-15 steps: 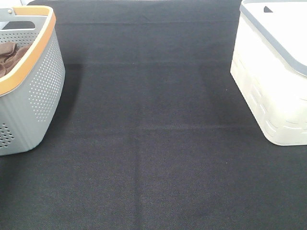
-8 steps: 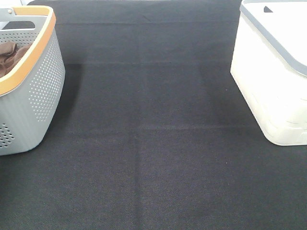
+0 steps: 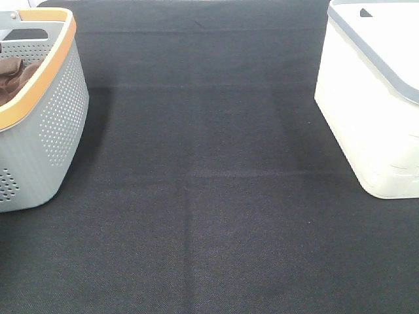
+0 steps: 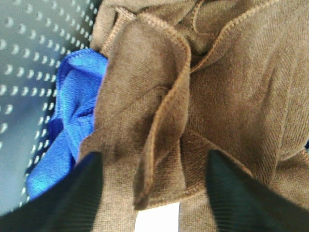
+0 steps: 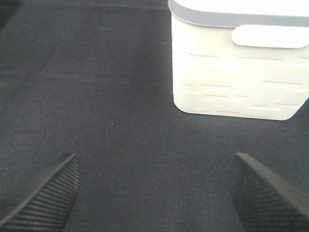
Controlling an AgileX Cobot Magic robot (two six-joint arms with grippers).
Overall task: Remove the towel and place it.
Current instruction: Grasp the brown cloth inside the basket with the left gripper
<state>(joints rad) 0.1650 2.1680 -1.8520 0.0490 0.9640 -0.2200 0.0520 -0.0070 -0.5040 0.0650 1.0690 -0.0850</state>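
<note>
The left wrist view looks down into the grey perforated basket (image 4: pixel 24 63). A brown towel (image 4: pixel 145 96) with stitched edges lies bunched there, with a white tag (image 4: pixel 157 220) at its edge. My left gripper (image 4: pixel 154 193) is open, its fingers wide apart on either side of a raised fold of the towel. In the exterior view brown cloth (image 3: pixel 16 75) shows inside the grey basket (image 3: pixel 52 111) at the far left; neither gripper shows there. My right gripper (image 5: pixel 154 188) is open and empty above the black table cover.
A blue cloth (image 4: pixel 72 116) lies under the brown one against the basket wall. A white basket (image 3: pixel 373 104) with a grey rim stands at the right; it also shows in the right wrist view (image 5: pixel 236 63). A black cloth (image 3: pixel 209 196) covers the table.
The brown cloth in the grey basket has shifted slightly in the exterior view. Nothing else has visibly moved.
</note>
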